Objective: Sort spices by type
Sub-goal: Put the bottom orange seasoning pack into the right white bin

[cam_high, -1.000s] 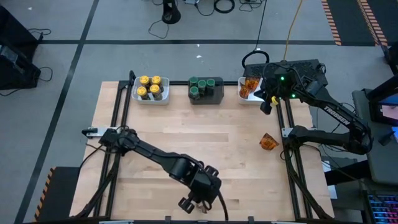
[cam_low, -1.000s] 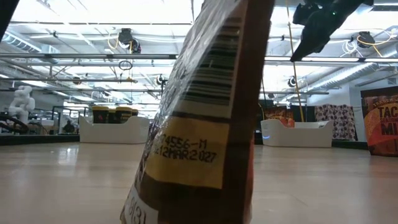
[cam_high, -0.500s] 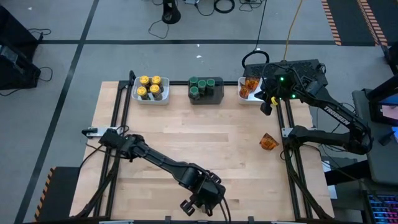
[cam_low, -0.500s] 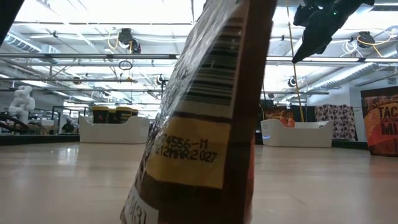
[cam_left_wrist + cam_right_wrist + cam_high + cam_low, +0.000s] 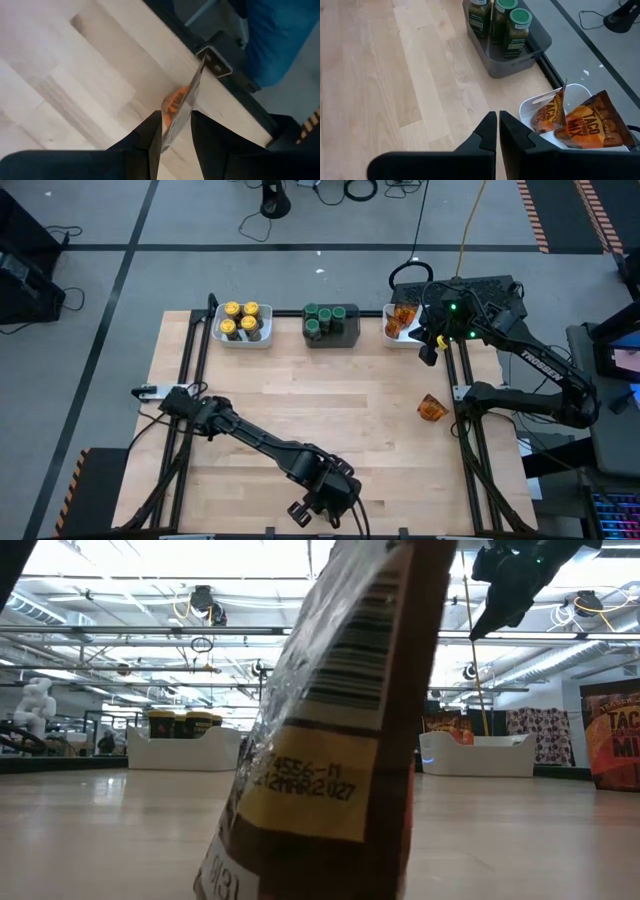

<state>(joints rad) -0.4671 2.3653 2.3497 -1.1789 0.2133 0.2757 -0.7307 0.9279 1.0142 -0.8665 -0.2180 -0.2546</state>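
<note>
My left gripper is at the table's near edge, part open around a crinkly spice packet that fills the low view as a tilted, barcoded packet. My right gripper is shut on nothing. It hovers at the far right, near the white bin that holds two orange packets. One loose orange packet lies on the table by the right edge. Yellow-lidded jars and green-lidded jars stand in their bins at the far edge. My left gripper does not yet pinch the packet's two flat faces between its two fingers, which slant down from above. The packet shows edge-on between them and reaches out past the fingertips. It stands steeply tilted. Whether its lower end rests on the table, I cannot tell.
A white bin and a dark grey bin sit along the far edge. A metal bracket stands at the table's near edge, just beyond the packet. Bare wood spreads across the middle of the table.
My left gripper has sunk and shifted slightly toward the table's near edge around the packet, then kept still. In the low view the packet has tipped a little further over.
</note>
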